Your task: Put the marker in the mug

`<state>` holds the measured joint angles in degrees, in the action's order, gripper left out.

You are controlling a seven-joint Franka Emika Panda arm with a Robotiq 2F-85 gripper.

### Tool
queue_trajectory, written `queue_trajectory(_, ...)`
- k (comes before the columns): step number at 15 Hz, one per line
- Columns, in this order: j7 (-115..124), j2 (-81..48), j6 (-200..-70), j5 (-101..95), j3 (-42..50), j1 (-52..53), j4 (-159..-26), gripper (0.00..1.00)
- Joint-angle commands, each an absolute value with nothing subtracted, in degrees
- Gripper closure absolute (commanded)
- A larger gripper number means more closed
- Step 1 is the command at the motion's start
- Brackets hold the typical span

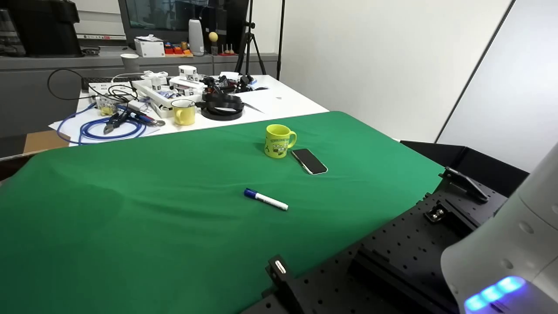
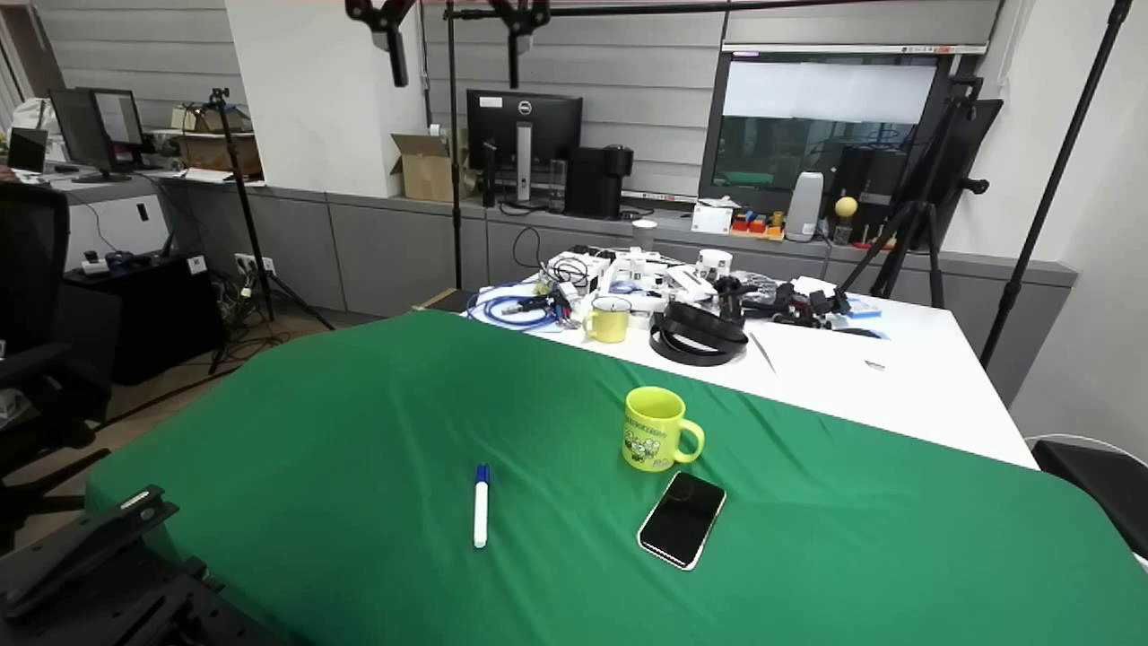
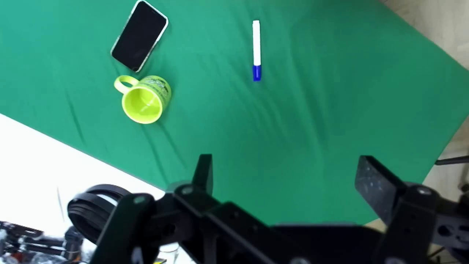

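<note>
The marker (image 1: 266,199) is white with a dark blue cap and lies flat on the green cloth. It also shows in an exterior view (image 2: 482,511) and in the wrist view (image 3: 257,47). The yellow-green mug (image 1: 277,141) stands upright with its handle to one side, in an exterior view (image 2: 653,431) and in the wrist view (image 3: 146,99) too. Its inside looks empty in the wrist view. My gripper (image 3: 284,168) is open with nothing between its fingers. It hangs high above the cloth at the top of an exterior view (image 2: 456,76), apart from marker and mug.
A dark phone (image 1: 310,161) lies close beside the mug, also in the wrist view (image 3: 140,36). A white table (image 2: 861,377) behind the cloth holds another yellow cup (image 2: 608,320), black straps (image 2: 695,334), cables and parts. A black perforated mounting plate (image 1: 392,257) borders the cloth.
</note>
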<state>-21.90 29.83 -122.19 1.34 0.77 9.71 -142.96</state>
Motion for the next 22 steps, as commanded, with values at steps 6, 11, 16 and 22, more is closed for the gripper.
queue_trajectory(6,-21.9,29.6,-122.6,1.3,0.6,9.6,-143.4,0.0)
queue_trajectory(11,-21.9,27.6,-125.1,-0.8,0.0,9.0,-144.7,0.0)
queue_trajectory(16,-21.8,18.0,-137.3,-4.3,0.4,7.3,-149.7,0.0)
queue_trajectory(22,-29.2,2.2,-148.9,3.2,0.7,8.3,-148.0,0.0)
